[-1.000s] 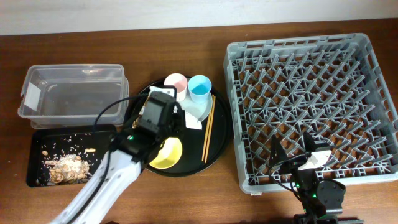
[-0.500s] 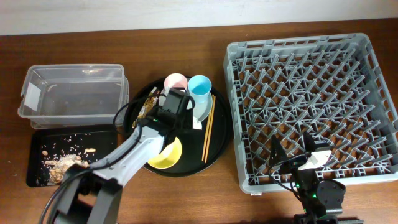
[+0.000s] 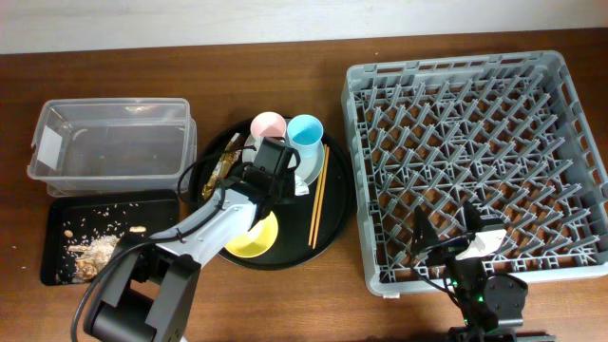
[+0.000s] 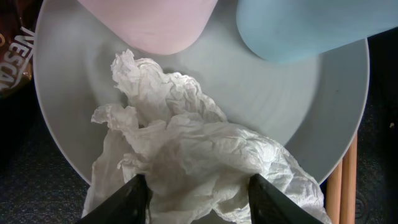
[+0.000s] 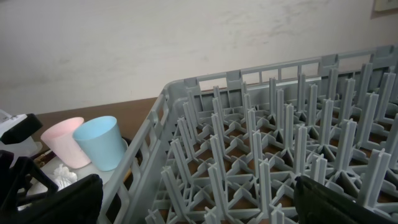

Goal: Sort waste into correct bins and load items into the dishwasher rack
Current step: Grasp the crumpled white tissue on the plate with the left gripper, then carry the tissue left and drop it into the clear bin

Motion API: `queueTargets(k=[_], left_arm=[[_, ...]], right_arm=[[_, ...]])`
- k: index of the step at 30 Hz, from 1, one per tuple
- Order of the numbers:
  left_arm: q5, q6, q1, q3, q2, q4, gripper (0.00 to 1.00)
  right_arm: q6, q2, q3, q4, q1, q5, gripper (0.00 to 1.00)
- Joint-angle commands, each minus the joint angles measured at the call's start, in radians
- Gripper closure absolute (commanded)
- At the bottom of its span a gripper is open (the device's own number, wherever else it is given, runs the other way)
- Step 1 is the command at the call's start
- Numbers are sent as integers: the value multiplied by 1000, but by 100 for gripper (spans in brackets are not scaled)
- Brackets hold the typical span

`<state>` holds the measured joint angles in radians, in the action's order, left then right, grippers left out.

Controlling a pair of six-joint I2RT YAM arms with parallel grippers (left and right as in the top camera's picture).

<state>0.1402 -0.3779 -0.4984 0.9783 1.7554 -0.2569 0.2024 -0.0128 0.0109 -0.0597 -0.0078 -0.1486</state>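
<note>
My left gripper (image 3: 273, 169) is open, its fingers (image 4: 199, 202) straddling the crumpled white napkin (image 4: 186, 149) on the pale plate (image 4: 280, 106). The pink cup (image 3: 268, 124) and light blue cup (image 3: 306, 133) stand at the plate's far side. The brown-gold wrapper (image 3: 226, 158) lies left of the plate. The chopsticks (image 3: 319, 195) lie to the right, and the yellow bowl (image 3: 255, 237) sits in front. Food scraps (image 3: 95, 252) lie in the flat black tray (image 3: 57, 220). My right gripper (image 5: 202, 205) is open and empty over the grey rack (image 3: 480, 161), near its front edge.
The clear tub (image 3: 109, 142) stands at the far left, behind the flat black tray. The cups, plate, bowl and chopsticks all sit on a large round black tray (image 3: 332, 228). The left arm stretches from the front edge across the bowl.
My left gripper has come down over the plate and napkin. The right arm has not moved.
</note>
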Motion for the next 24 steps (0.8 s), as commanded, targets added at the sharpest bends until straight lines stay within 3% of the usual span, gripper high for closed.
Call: queueTargets(k=[1, 13, 16, 18, 24], left_arm=[[18, 16, -3, -1, 14, 3, 48], [18, 16, -3, -2, 77, 26, 48], [18, 16, -3, -1, 77, 33, 73], [18, 31, -3, 2, 68, 32, 96], [71, 39, -1, 89, -61, -106, 100]], right_arm=[[-3, 6, -5, -4, -6, -5, 2], [-3, 6, -5, -5, -6, -5, 2], [-3, 6, -5, -4, -6, -5, 2], [-3, 6, -5, -4, -6, -5, 2], [-3, 6, -5, -5, -6, -5, 2]])
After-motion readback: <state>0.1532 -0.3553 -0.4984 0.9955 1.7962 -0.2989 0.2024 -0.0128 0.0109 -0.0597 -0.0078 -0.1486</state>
